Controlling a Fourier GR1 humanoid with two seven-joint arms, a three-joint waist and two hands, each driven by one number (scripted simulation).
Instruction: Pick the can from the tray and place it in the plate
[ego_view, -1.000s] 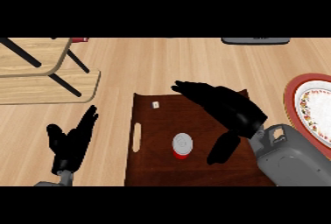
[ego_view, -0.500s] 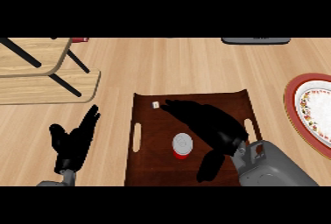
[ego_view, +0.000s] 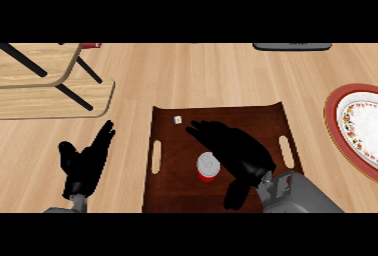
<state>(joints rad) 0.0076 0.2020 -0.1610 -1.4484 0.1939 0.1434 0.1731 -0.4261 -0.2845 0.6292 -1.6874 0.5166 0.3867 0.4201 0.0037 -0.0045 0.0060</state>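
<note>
Head view: right hand (ego_view: 235, 150) now further left vs 0.5 s ago, over dark tray (ego_view: 168, 190), fingers straight & spread, just beside can (ego_view: 208, 167), not yet round it. Can upright on tray, unmoved. Plate (ego_view: 353, 131) well apart at right edge. Left hand (ego_view: 83, 162) resting open, unchanged, left of tray.

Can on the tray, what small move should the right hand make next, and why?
Probably curl the right hand round the can. The can stands upright on the tray, right beside the open hand's palm, with the fingers reaching past it and the thumb below. Nothing grips it yet, and the plate waits off to the right.
</note>
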